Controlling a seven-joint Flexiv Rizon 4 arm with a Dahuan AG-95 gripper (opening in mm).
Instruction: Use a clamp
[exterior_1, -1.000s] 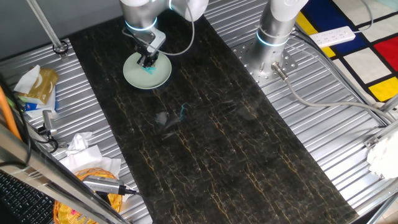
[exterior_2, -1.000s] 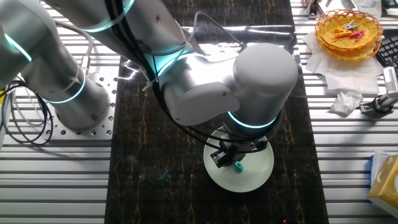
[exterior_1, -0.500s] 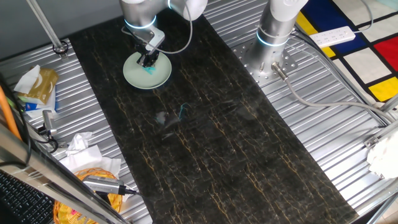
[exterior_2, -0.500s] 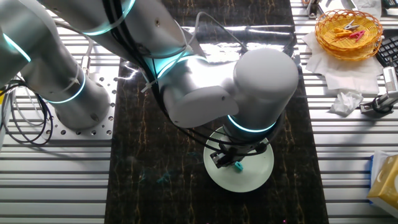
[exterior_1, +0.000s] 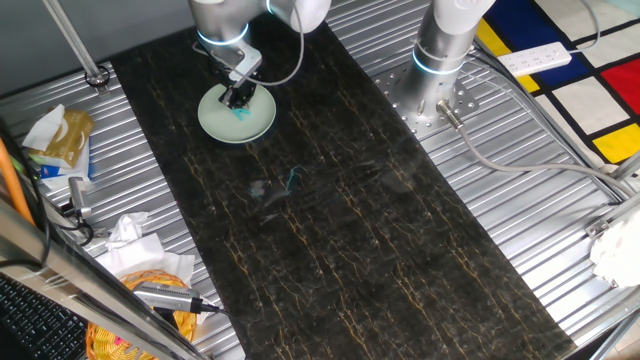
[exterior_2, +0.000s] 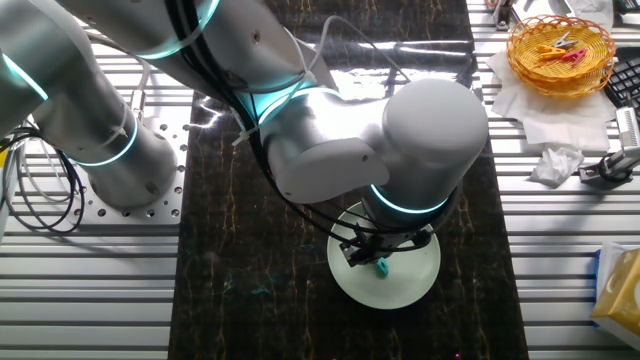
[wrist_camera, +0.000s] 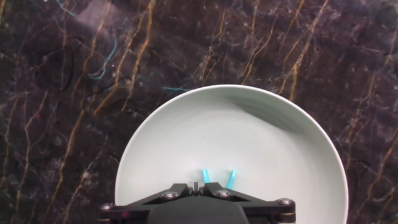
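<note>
The clamp (wrist_camera: 216, 178) is a tiny teal clip. In the hand view its two prongs stick out just past the black fingertips, over the near part of the round pale green plate (wrist_camera: 273, 155). My gripper (wrist_camera: 196, 186) is shut above the clamp, jaws nearly together. In one fixed view the gripper (exterior_1: 238, 98) hangs over the plate (exterior_1: 215, 120) at the far left of the dark mat, teal clamp (exterior_1: 241, 112) below it. In the other fixed view the clamp (exterior_2: 381, 267) lies on the plate (exterior_2: 412, 278) under the gripper; the big wrist hides the plate's far side.
The arm's base (exterior_1: 440, 60) stands on the ribbed metal table at the back right. A wicker basket (exterior_2: 560, 50) with small items, tissues (exterior_2: 555, 165) and a yellow box (exterior_2: 618, 290) lie beside the mat. Teal scratch marks (exterior_1: 293, 180) show mid-mat.
The hand has crept a little toward the far left in one fixed view, staying over the plate. The clamp stays on the plate, outside the shut jaws.
</note>
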